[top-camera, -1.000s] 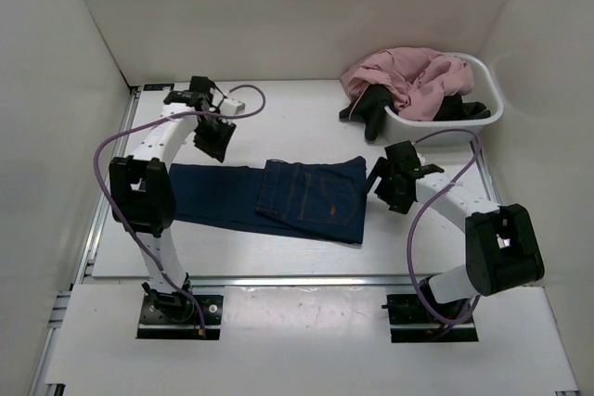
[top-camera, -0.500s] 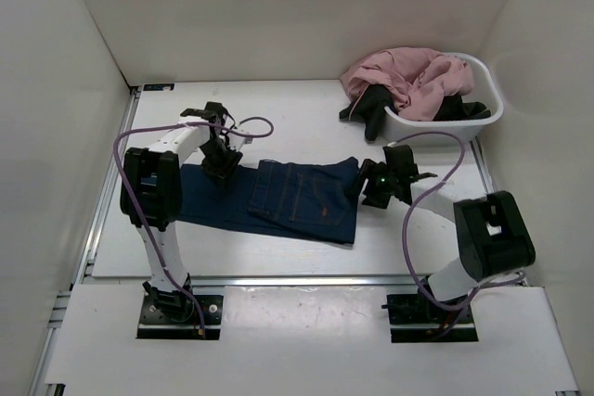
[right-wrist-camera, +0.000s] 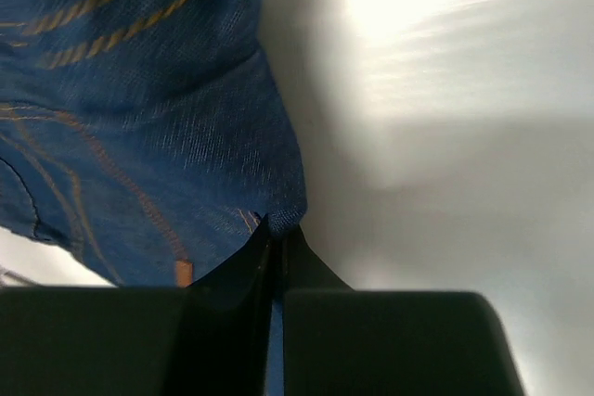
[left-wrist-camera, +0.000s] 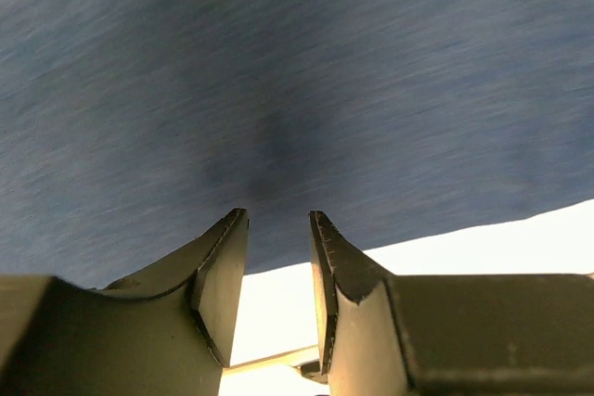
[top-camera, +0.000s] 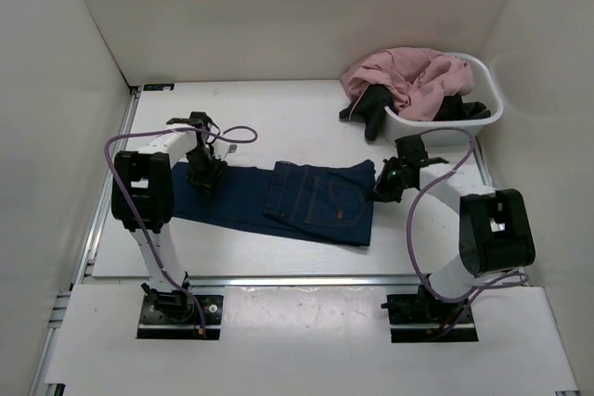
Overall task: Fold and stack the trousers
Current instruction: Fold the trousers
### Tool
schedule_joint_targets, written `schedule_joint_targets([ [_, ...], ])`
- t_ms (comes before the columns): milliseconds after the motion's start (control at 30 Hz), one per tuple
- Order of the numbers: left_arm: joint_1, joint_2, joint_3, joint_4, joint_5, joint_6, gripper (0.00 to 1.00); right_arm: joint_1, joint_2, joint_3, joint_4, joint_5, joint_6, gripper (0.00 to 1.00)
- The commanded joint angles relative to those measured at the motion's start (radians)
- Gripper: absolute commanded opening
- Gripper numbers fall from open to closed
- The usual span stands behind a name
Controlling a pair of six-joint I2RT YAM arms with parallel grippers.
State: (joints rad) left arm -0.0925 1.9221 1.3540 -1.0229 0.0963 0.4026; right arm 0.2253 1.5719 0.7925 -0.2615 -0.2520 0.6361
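Observation:
The trousers [top-camera: 278,197], dark blue denim with orange stitching, lie folded across the middle of the table, legs to the left and waist end folded back over them, with the fold at the right. My left gripper [top-camera: 206,176] hovers low over the leg part toward its near edge. In the left wrist view it [left-wrist-camera: 278,220] is open, with nothing between the fingers and blurred denim [left-wrist-camera: 278,71] just past the tips. My right gripper [top-camera: 382,185] is at the right edge of the trousers. The right wrist view shows it [right-wrist-camera: 277,229] shut on a pinch of the denim edge [right-wrist-camera: 139,118].
A white basket [top-camera: 495,110] stands at the back right, holding a pink garment [top-camera: 408,76]. A black garment [top-camera: 369,110] hangs over its left side onto the table. White walls close in the table on three sides.
My right gripper moved to the trousers' right edge and shut on it; the cloth has shifted slightly right. My left gripper came down from the back onto the leg part.

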Motion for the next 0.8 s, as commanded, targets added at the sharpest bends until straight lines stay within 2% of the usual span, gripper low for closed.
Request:
schedule_joint_targets([
  [0, 0.007, -0.078, -0.019, 0.032, -0.052, 0.004, 0.44, -0.052, -0.113, 0.172, -0.308, 0.14, -0.103, 0.0],
  [33, 0.007, -0.078, -0.019, 0.041, -0.064, 0.004, 0.46, -0.064, -0.13, 0.267, -0.472, 0.242, -0.117, 0.0],
  [133, 0.007, -0.058, -0.01, 0.041, -0.073, 0.004, 0.46, -0.128, -0.185, 0.449, -0.731, 0.318, -0.176, 0.0],
  [233, -0.024, -0.048, 0.013, 0.041, -0.049, 0.004, 0.46, -0.129, -0.194, 0.606, -0.89, 0.394, -0.21, 0.0],
  [267, -0.035, -0.026, 0.013, 0.041, -0.038, -0.005, 0.46, -0.11, -0.184, 0.708, -0.995, 0.419, -0.21, 0.0],
  [367, -0.088, 0.018, 0.063, 0.041, 0.034, -0.005, 0.46, -0.032, -0.133, 0.845, -1.146, 0.515, -0.171, 0.0],
  [433, -0.124, 0.04, 0.088, 0.032, 0.087, -0.016, 0.46, 0.021, -0.093, 0.87, -1.177, 0.542, -0.115, 0.0],
  [533, -0.211, 0.092, 0.146, 0.032, 0.146, -0.025, 0.46, 0.191, -0.03, 0.933, -1.222, 0.617, -0.041, 0.0],
  [700, -0.274, 0.184, 0.203, 0.021, 0.192, -0.034, 0.48, 0.313, 0.123, 1.218, -1.222, 0.583, 0.034, 0.0],
  [767, -0.274, 0.218, 0.23, 0.021, 0.142, -0.054, 0.49, 0.368, 0.209, 1.304, -1.222, 0.583, 0.068, 0.0],
])
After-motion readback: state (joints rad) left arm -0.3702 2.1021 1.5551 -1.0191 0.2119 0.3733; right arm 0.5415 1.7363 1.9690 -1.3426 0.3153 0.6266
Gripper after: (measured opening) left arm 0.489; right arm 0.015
